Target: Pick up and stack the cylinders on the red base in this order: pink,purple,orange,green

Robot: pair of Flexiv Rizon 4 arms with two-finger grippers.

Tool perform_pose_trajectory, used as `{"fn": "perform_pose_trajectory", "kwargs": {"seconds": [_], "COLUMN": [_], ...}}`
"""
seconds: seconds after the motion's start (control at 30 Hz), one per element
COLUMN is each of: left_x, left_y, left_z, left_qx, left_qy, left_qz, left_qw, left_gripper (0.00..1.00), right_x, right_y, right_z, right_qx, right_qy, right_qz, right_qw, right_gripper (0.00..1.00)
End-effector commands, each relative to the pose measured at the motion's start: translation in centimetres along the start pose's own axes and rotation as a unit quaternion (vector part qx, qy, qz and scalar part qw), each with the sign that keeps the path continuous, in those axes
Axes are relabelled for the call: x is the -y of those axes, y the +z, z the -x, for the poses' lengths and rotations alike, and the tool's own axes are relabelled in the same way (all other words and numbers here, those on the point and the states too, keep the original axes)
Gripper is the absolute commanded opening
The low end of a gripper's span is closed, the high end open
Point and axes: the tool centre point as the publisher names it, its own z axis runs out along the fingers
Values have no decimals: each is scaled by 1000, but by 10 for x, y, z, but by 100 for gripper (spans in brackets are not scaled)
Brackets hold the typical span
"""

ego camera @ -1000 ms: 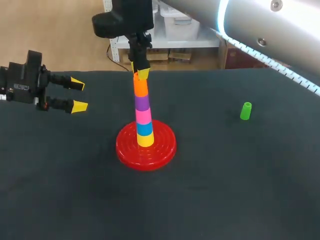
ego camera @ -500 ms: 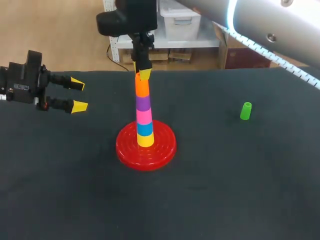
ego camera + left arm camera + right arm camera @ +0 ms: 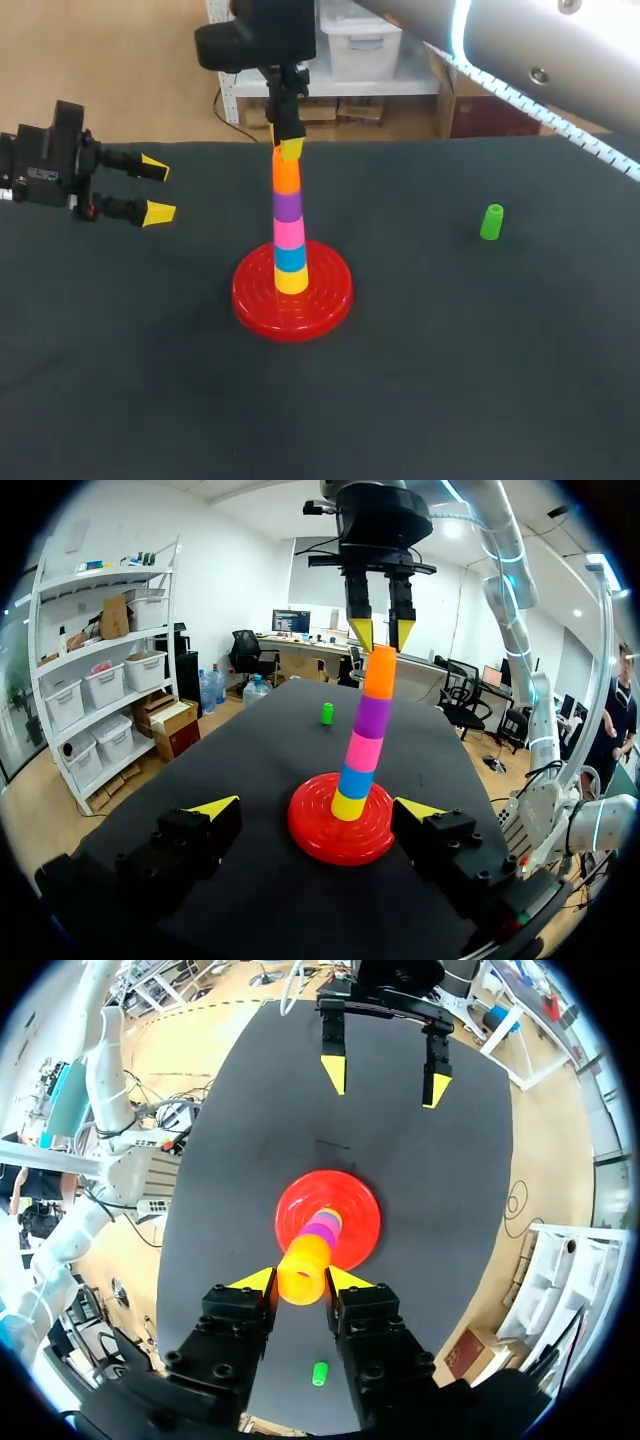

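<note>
On the red base (image 3: 255, 300) stands a stack: yellow, blue, pink (image 3: 288, 233), purple (image 3: 287, 205), with the orange cylinder (image 3: 286, 176) on top. My right gripper (image 3: 288, 150) comes straight down over it and is shut on the orange cylinder's (image 3: 303, 1272) upper end, a yellow tip on each side. The green cylinder (image 3: 491, 222) stands alone on the table to the right, also seen beyond the stack (image 3: 326, 714). My left gripper (image 3: 155, 190) hovers open at the left, pointing at the stack, nothing between its fingers (image 3: 215, 807).
The black table top (image 3: 450, 360) spreads wide around the base. My right arm's silver link (image 3: 520, 40) crosses the upper right above the table. The green cylinder (image 3: 319, 1374) lies well apart from the base.
My right gripper and the top of the stack have shifted slightly to the right, so the stack stands straighter. The left arm and the green cylinder have not moved.
</note>
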Motion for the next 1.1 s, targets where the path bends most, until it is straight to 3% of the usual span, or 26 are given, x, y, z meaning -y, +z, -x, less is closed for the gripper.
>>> {"fn": "perform_pose_trajectory", "kwargs": {"seconds": [0.03,0.2,0.47,0.53,0.57,0.7,0.8,0.97,1.1], "left_x": [-1,-1,-1,-1,-1,-1,-1,-1,-1], "left_y": [0,0,0,0,0,0,0,0,0], "left_z": [-1,-1,-1,-1,-1,-1,-1,-1,-1], "left_qx": [1,1,1,1,1,1,1,1,1], "left_qy": [1,1,1,1,1,1,1,1,1], "left_qz": [-2,-2,-2,-2,-2,-2,-2,-2,-2], "left_qw": [1000,1000,1000,1000,1000,1000,1000,1000,1000], "left_gripper": [100,100,100,100,100,100,100,100,100], "right_x": [3,6,4,3,2,-4,-6,-6,-5], "right_y": [65,77,77,72,67,35,7,-15,-8], "right_z": [0,1,0,-1,-2,-10,-27,-77,-126], "right_qx": [-1,6,11,16,20,58,92,111,109], "right_qy": [6,19,19,19,20,31,55,133,208], "right_qz": [-7,-27,-15,-14,-15,-22,-42,-84,-96], "right_qw": [1000,999,1000,1000,1000,998,993,981,967], "right_gripper": [0,0,0,51,100,100,100,100,100]}}
